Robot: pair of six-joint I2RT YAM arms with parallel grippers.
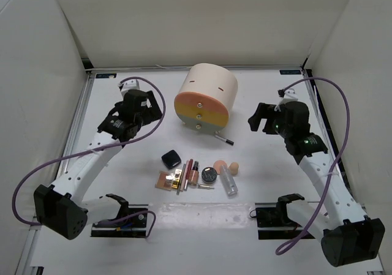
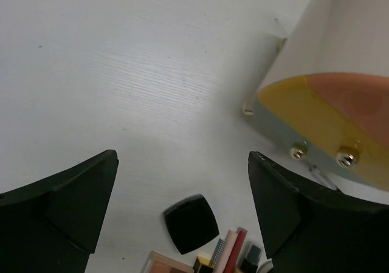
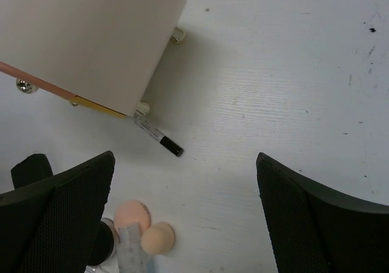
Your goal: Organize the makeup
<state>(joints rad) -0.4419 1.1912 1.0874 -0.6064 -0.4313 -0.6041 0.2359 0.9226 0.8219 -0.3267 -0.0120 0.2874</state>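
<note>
The makeup lies in a cluster on the table in front of the box: a black square compact (image 1: 171, 159) (image 2: 191, 222), a mirrored palette (image 1: 168, 180) (image 2: 167, 264), slim tubes (image 1: 188, 172) (image 2: 231, 248), a round dark compact (image 1: 210, 176), two peach sponges (image 1: 220, 166) (image 3: 132, 213) and a clear tube (image 1: 229, 181) (image 3: 130, 248). One black-tipped pencil (image 1: 222, 139) (image 3: 159, 139) lies apart at the box's foot. My left gripper (image 1: 144, 106) (image 2: 182, 157) hangs open above bare table, left of the box. Right of the box, my right gripper (image 1: 263, 117) (image 3: 185, 160) is also open and holds nothing.
A big cream cylinder box (image 1: 205, 97) (image 2: 328, 103) (image 3: 91, 36) with orange-yellow drawer fronts and small metal knobs stands at the table's middle back. White walls close in the table on three sides. Purple cables loop from both arms.
</note>
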